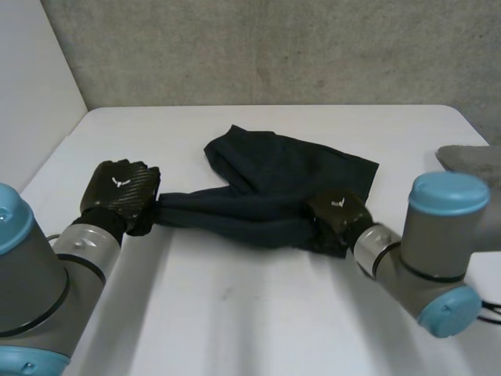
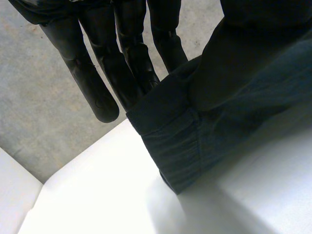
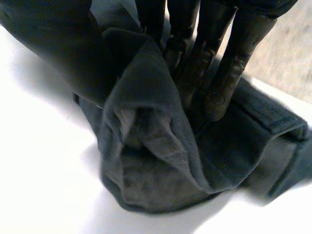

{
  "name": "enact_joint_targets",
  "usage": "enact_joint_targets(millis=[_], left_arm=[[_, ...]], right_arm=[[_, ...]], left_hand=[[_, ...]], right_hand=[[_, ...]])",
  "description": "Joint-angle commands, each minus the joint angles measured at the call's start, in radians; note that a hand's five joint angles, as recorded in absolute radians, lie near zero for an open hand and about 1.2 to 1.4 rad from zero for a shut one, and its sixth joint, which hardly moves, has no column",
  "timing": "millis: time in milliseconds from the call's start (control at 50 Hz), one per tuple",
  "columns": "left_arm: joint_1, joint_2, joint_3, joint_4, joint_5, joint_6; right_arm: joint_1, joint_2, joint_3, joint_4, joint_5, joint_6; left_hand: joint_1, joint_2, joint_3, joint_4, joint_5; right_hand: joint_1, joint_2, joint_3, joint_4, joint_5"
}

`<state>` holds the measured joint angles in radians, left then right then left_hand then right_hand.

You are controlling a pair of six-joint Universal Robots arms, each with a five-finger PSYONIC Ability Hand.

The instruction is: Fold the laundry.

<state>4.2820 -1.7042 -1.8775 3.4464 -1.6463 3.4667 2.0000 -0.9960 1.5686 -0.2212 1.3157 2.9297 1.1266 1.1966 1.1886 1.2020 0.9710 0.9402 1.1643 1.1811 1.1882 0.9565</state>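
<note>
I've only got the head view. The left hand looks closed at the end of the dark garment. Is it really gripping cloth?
Observer: Yes. In its wrist view the left hand pinches the dark blue garment with straight fingers, right at a stitched hem.
Operator: And the right hand?
Observer: The right hand grips a raised, bunched fold, fingertips pressed into the cloth.
Operator: Which part is that?
Observer: A thick stitched band lies just beyond its fingertips. I can't tell whether it's a waistband.
</note>
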Motion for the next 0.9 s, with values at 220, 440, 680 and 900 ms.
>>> enact_joint_targets(millis=[220, 440, 680, 900], left_arm=[[0.018, 0.308, 0.009, -0.41, 0.01, 0.064], [-0.025, 0.244, -0.005, -0.386, 0.006, 0.178], [-0.028, -0.205, 0.337, -0.103, -0.006, 0.222], [0.018, -0.164, 0.638, 0.521, -0.013, 0.314]], right_arm=[[-0.056, -0.467, -0.209, 0.885, -0.075, -0.547], [-0.079, -0.443, -0.199, 0.893, -0.079, -0.581], [-0.072, -0.115, -0.485, 0.654, -0.015, -0.554], [-0.056, -0.142, -0.721, -0.14, 0.042, -0.417]], left_hand=[[0.27, 0.2, 0.208, 0.194, 0.251], [0.27, 0.2, 0.208, 0.194, 0.251], [0.27, 0.2, 0.208, 0.194, 0.251], [0.27, 0.2, 0.208, 0.194, 0.251]], right_hand=[[0.456, 0.232, 0.215, 0.208, 0.265], [0.456, 0.232, 0.215, 0.208, 0.265], [0.456, 0.232, 0.215, 0.208, 0.265], [0.456, 0.232, 0.215, 0.208, 0.265]])
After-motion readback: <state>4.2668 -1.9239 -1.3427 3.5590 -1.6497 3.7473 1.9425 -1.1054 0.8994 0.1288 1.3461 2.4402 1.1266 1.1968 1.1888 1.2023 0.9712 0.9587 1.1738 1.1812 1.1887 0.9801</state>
